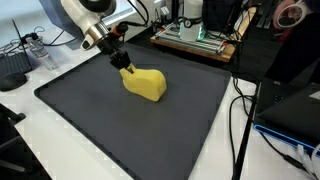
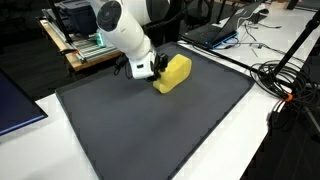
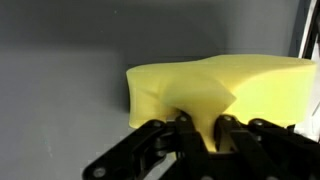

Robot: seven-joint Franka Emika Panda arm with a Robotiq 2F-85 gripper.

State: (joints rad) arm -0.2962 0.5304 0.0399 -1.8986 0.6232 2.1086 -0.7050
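A yellow sponge (image 1: 146,83) lies on the dark grey mat (image 1: 110,120), toward its far side. It also shows in the other exterior view (image 2: 174,72) and fills the wrist view (image 3: 230,90). My gripper (image 1: 124,64) is down at one end of the sponge. In the wrist view my black fingers (image 3: 200,128) are shut on a pinched part of the yellow sponge. In an exterior view the gripper (image 2: 150,70) sits right beside the sponge, low over the mat.
A wooden board with electronics (image 1: 195,40) stands behind the mat. Black cables (image 1: 240,110) run along the mat's side on the white table. A laptop (image 2: 215,32) and more cables (image 2: 285,75) lie nearby. A dark pad (image 2: 15,105) sits at the table's edge.
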